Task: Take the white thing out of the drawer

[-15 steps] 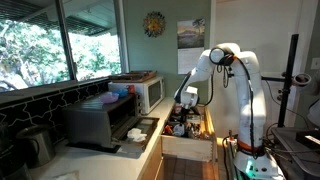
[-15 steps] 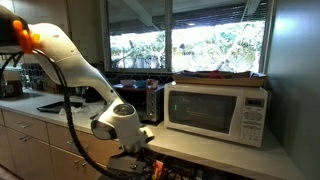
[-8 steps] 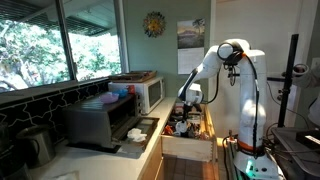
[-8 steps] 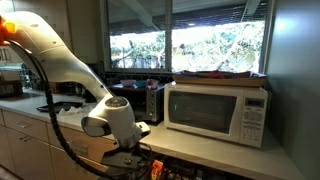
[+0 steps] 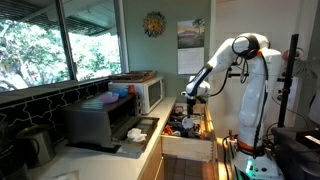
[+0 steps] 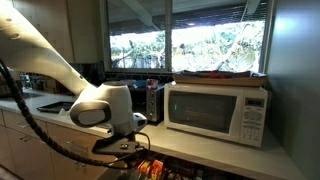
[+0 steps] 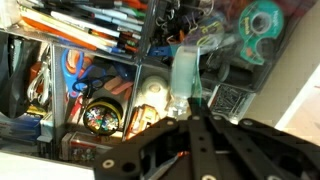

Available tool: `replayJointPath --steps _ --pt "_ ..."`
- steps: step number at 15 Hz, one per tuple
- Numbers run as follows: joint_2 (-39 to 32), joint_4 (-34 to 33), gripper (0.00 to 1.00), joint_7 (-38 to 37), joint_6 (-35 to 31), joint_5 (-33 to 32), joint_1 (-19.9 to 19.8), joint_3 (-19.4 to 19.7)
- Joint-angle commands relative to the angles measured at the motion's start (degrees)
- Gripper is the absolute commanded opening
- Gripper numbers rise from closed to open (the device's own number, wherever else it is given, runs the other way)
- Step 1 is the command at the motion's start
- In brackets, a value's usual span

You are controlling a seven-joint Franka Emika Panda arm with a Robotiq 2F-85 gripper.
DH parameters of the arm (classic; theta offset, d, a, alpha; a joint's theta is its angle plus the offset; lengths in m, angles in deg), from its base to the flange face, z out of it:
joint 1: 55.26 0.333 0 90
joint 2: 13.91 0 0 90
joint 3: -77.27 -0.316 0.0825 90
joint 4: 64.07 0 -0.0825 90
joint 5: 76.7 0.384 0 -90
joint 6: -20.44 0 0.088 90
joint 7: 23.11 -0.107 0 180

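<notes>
- Drawer (image 5: 187, 146): one, standing open below the end of the counter (image 5: 110, 160), with a pale wood front and clear-walled compartments crammed with small clutter.
- One white thing (image 7: 185, 72): a pale, half-clear upright piece. The two dark fingers of the gripper (image 7: 188, 113) are clamped on its lower end. In the wrist view it rises toward twelve o'clock from the fingertips, over the drawer's middle compartments.
- One arm (image 5: 245, 60): white, bending down from its stand so that the gripper hangs above the open drawer in an exterior view.
- Inside the drawer, in the wrist view: one bundle of pens (image 7: 90, 25) at ten o'clock, one teal tape dispenser (image 7: 262, 25) at two o'clock, one round tin (image 7: 100, 118) of coloured bits at eight o'clock.
- On the long pale counter: one white microwave (image 6: 218, 110) and one dark toaster oven (image 5: 100, 122).
- Around the room: wide windows (image 5: 40, 45) full of greenery above the counter, and two wall pieces, a sun ornament (image 5: 153, 23) and a calendar (image 5: 191, 35).
</notes>
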Motion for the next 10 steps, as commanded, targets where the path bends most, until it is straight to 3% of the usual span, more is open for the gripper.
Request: replayJointPath --steps 1,4,7,10 --pt "13.3 0.0 0.00 -7.9 12.8 -11.0 -3.2 -0.9" --pt "20.0 -2.9 0.00 -17.8 16.6 -16.7 -5.7 -2.5" --pt "22.2 -7.6 0.00 -27.5 20.0 -20.7 -7.4 -3.1" --pt "22.7 -7.9 0.01 -26.2 19.0 -20.4 -4.3 -0.1"
